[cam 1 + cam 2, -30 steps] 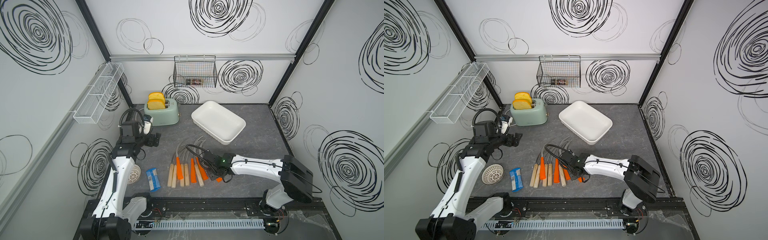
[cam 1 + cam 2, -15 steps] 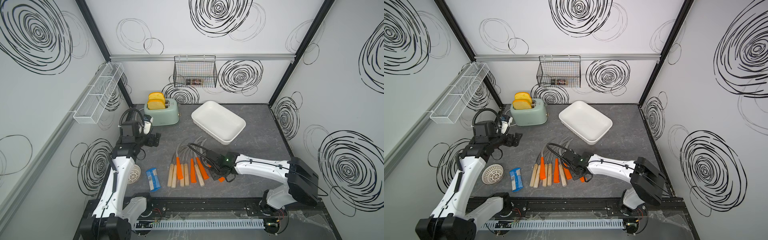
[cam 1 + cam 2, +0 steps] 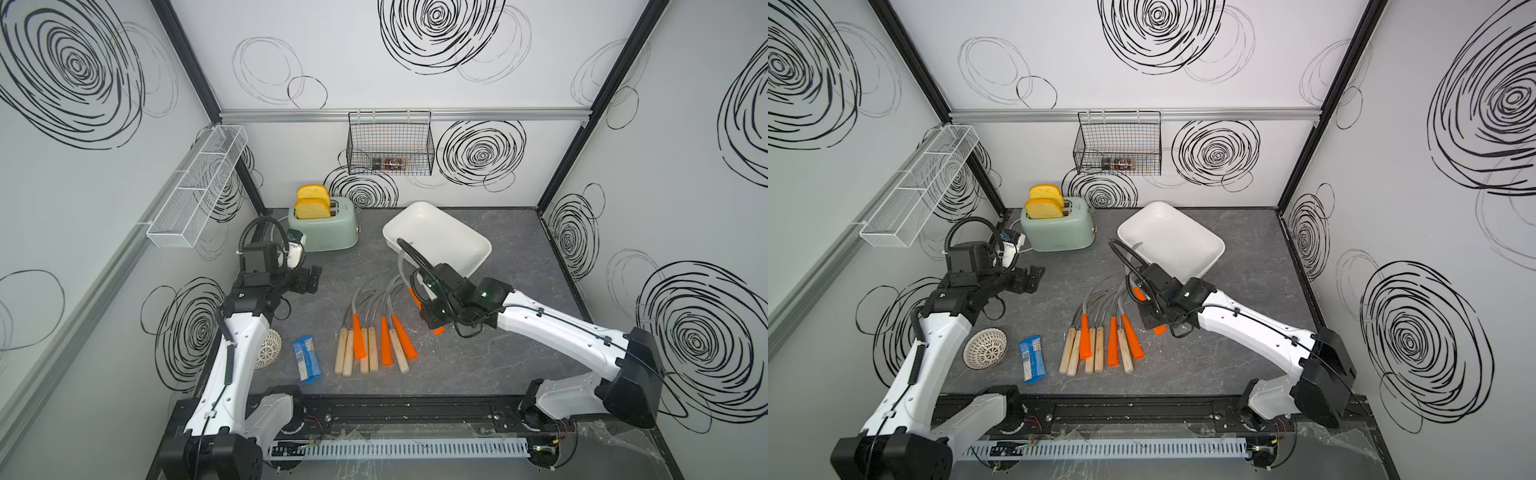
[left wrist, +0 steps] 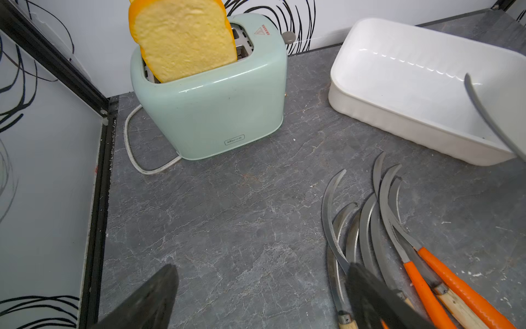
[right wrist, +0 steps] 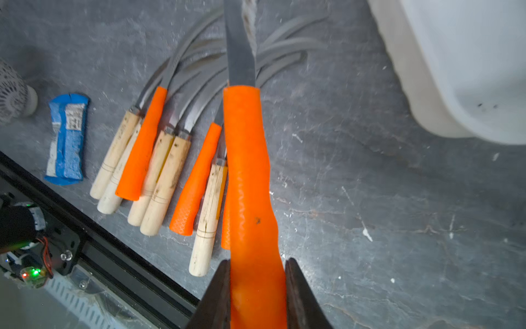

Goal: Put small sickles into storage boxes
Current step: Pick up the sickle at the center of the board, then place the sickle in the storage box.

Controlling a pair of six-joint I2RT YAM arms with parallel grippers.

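Small sickles [image 3: 358, 340] and their storage box [image 3: 440, 243] share a dark grey, stone-patterned tabletop [image 3: 498, 357] walled in by white panels with black scribbled circles. Two white-and-black arms reach in from the near rail. The right arm [image 3: 552, 332] stretches to the middle of the table, and the left arm [image 3: 237, 345] stands along the left edge. A white mesh rack [image 3: 195, 187] hangs on the left wall. A black wire basket [image 3: 390, 143] with a small jar lying in it hangs on the back wall.

The storage box, a white plastic tub with rounded corners, sits at an angle toward the back. It is to the right of a mint-green toaster [image 3: 328, 230] with two bread slices standing in its slots.

Eight sickles lie side by side near the front, handles toward the rail, five of pale wood and three orange. Their grey blades fan and cross toward the box. A ninth, the orange-handled sickle [image 5: 247, 171], is off the table. The right gripper [image 5: 256, 260] is clamped on its handle toward the butt end. It holds the sickle above the right end of the row, between row and tub, blade pointing toward the box's near wall.

The left gripper [image 4: 261, 266] hovers over bare table near the toaster, jaws spread wide, gripping nothing. Left of the row lie a blue snack packet [image 3: 306, 358] and, just beside the left arm, a small white perforated bowl [image 3: 985, 348].
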